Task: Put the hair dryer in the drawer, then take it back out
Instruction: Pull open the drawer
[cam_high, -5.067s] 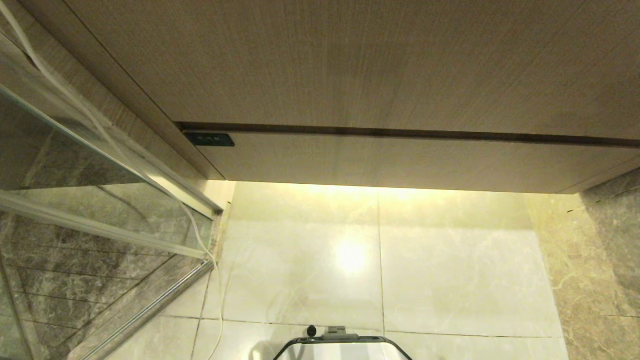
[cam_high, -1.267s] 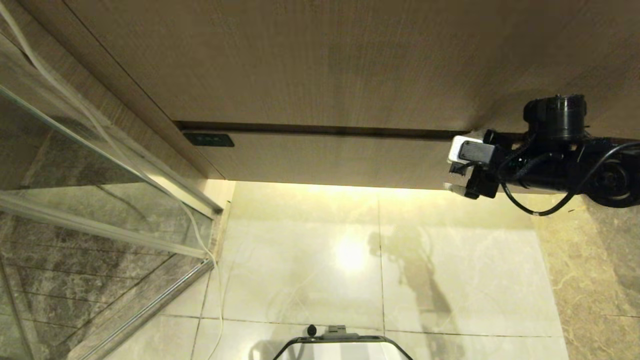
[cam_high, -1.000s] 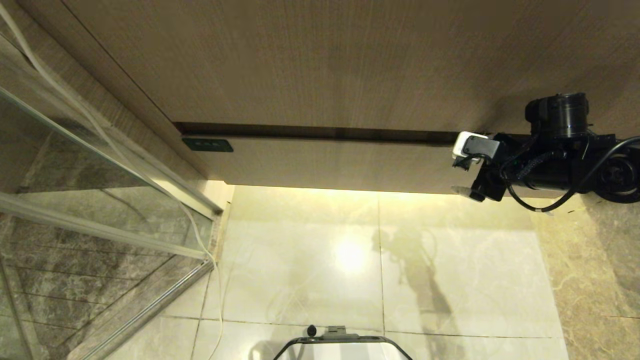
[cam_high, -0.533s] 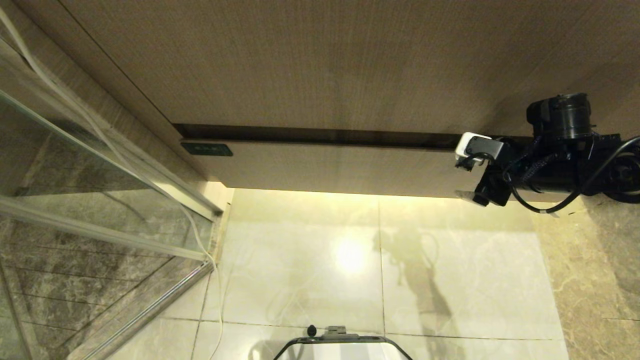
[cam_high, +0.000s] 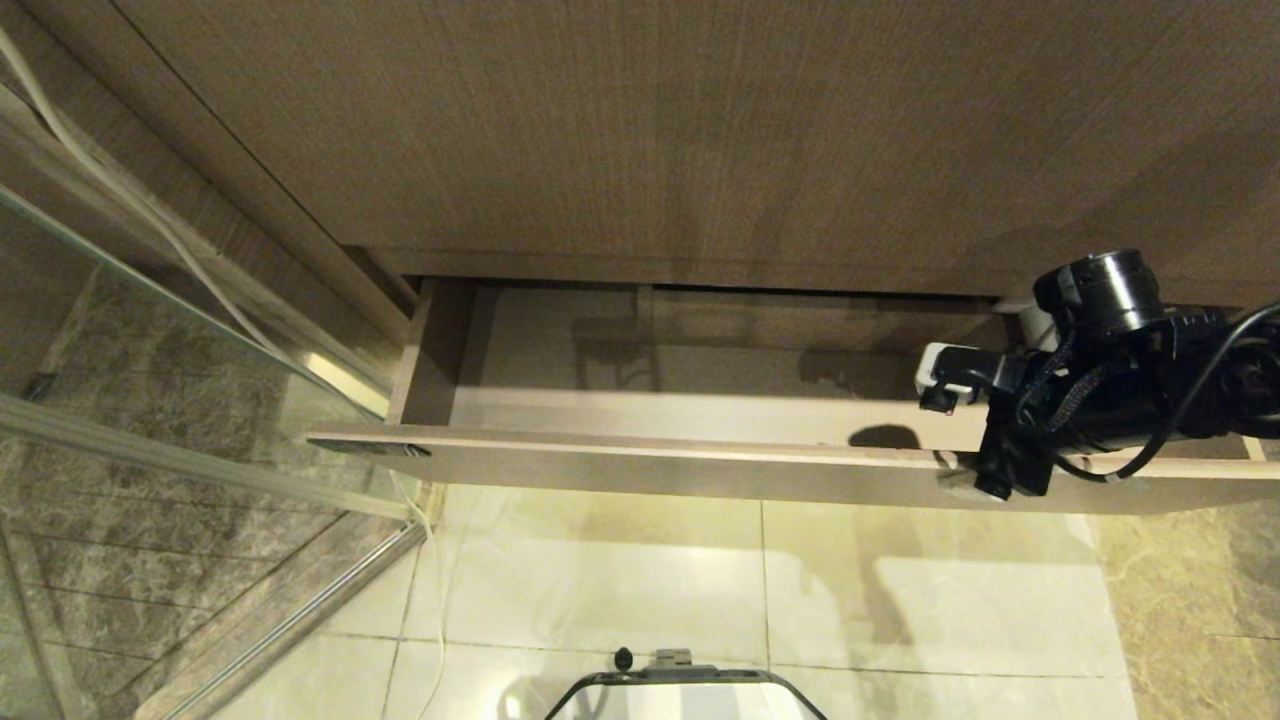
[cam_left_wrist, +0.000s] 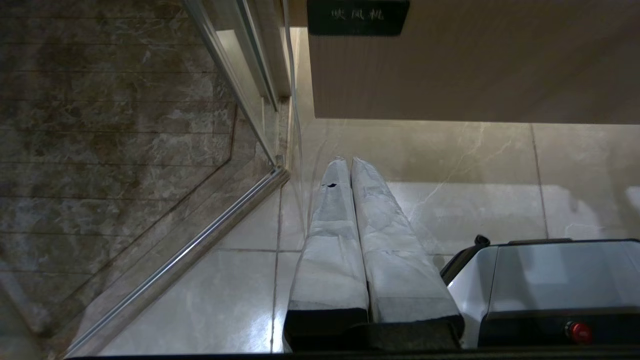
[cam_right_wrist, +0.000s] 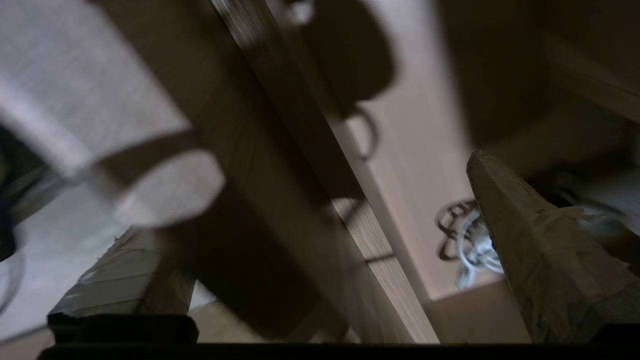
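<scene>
Drawer (cam_high: 640, 462): light-brown wood grain; label (cam_left_wrist: 357, 16) at its front corner black with pale characters. Panel above (cam_high: 640, 130): darker brown wood grain. Floor (cam_high: 620, 590): glossy cream marble-look tile, faint veining. Shower wall (cam_left_wrist: 100, 125): mottled grey-brown stone. My left gripper (cam_left_wrist: 350, 165): fingers wrapped pale grey, black base. My right gripper (cam_high: 950, 430): black body, white camera block.

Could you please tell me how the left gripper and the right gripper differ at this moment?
The left gripper has its fingers pressed together; the right gripper has its fingers spread wide. The left gripper hangs idle over the floor tiles, touching nothing; the right gripper straddles the front panel of the open drawer, one finger inside and one outside. Both have tapered fingers with a wrapped covering.
</scene>
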